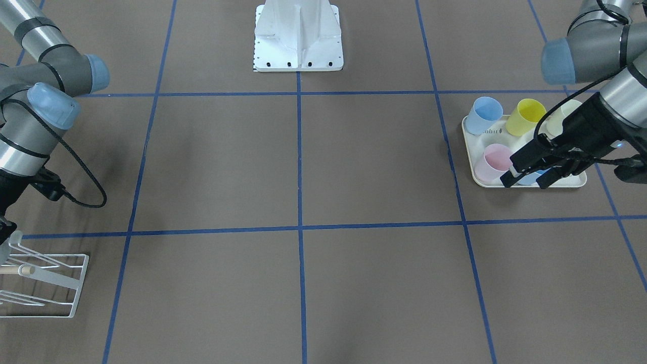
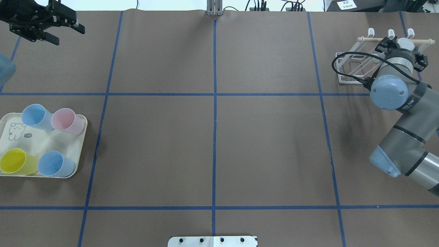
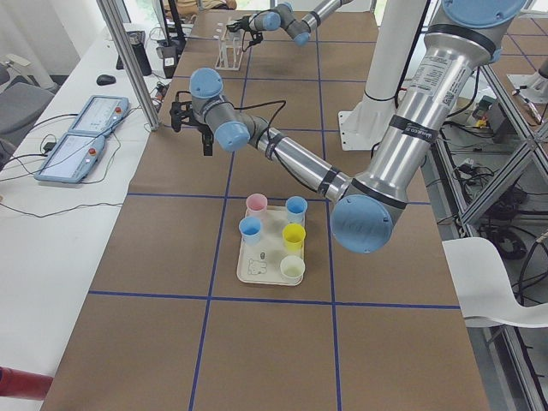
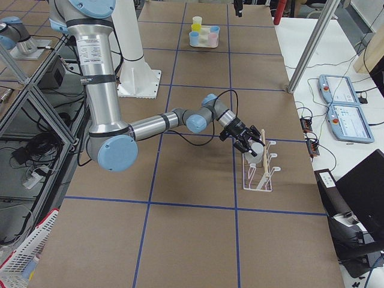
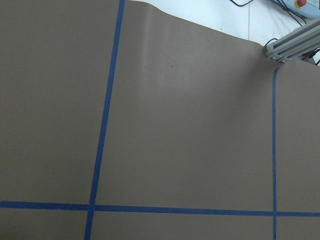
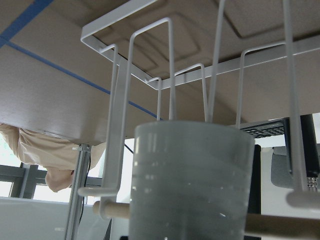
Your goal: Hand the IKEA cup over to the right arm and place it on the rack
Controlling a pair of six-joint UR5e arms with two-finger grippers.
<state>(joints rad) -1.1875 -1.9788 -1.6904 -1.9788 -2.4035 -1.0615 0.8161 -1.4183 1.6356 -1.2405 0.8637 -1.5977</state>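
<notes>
The cup point(image 6: 192, 185), a pale whitish one, is in the right fingers point(image 2: 383, 44), which close on its sides. It sits right at the rack point(image 6: 118, 125), near the far corner of the surface at the robot's right end. From overhead its round end shows just beside the wooden rod point(image 2: 368, 39). Whether it touches the rod, I cannot tell. The wrist view looks past the cup at several white prongs close behind it, but none can be seen inside it.

The left fingers point(image 1: 511, 178) are spread wide and hold nothing, raised over the far edge at the left end. The tray point(image 2: 37, 142) lies near the left end, with other cups standing on it. So the handover looks done, and the step in hand is the placing.

The next move is probably to open the fingers and let go of the cup. The cup's open mouth is already over one prong. The cup is already in place on the rack, so the fingers can open. The rack is light wire, so a sideways nudge could push it along the surface. The fingers should draw back along the prong's own line so they do not drag the cup off.
</notes>
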